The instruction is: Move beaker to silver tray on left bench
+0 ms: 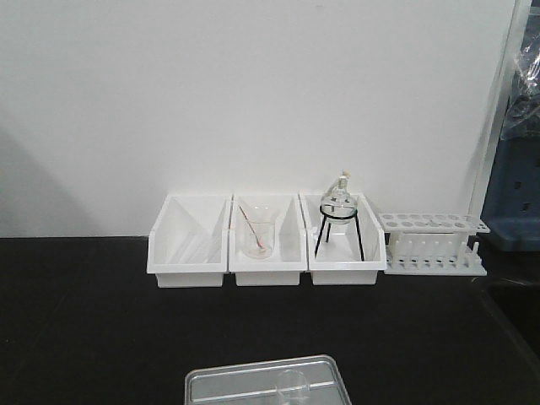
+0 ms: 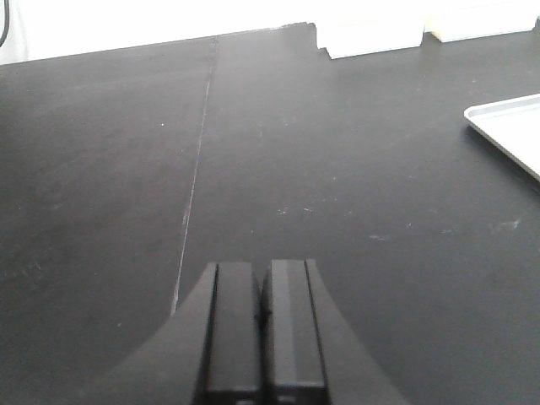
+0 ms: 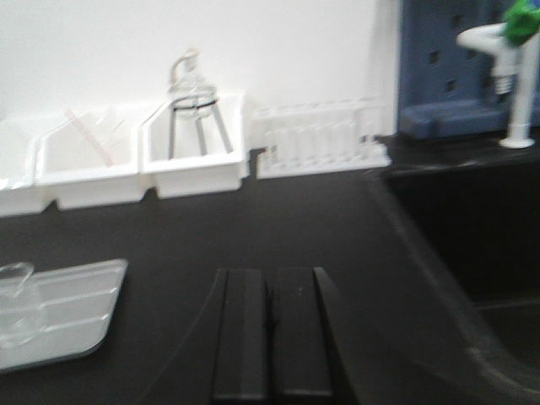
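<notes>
Both claws [image 2: 263,325] [image 3: 272,337] closed, level above bench [image 2: 337,194].

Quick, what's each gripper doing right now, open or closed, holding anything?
Left gripper: closed, holding nothing, above the black bench top.
Right gripper: closed, holding nothing, beside the flat grey metal tray.
</notes>
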Robot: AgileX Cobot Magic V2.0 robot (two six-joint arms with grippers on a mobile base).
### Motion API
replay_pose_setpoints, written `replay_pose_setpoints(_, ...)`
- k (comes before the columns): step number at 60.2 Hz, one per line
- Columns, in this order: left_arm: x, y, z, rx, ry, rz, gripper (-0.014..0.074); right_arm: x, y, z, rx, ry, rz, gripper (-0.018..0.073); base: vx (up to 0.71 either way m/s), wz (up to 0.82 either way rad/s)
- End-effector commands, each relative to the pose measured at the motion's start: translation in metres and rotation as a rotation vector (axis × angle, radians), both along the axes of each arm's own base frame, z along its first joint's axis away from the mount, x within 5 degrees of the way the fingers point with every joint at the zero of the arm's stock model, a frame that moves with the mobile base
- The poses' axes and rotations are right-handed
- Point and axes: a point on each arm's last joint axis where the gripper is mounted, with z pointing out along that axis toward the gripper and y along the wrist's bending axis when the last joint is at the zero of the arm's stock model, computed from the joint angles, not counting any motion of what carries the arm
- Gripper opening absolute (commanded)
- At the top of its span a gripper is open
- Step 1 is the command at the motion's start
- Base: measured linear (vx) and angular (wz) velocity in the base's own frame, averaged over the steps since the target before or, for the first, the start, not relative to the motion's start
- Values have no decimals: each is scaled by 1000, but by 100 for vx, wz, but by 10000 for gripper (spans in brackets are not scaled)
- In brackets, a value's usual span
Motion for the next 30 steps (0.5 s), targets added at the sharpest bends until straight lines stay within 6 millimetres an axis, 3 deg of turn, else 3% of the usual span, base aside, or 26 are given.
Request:
replay_pose_setpoints(1, 2, -1, 0, -5, -63, -10, 1, -3, -2, 3, -30, -67, -44, -11, 0, 0)
replay_pose_setpoints(30, 2, -1, 0, -5, -63, -10, 1, -3, -3, 4, -31, -77, -47, -11, 0, 0)
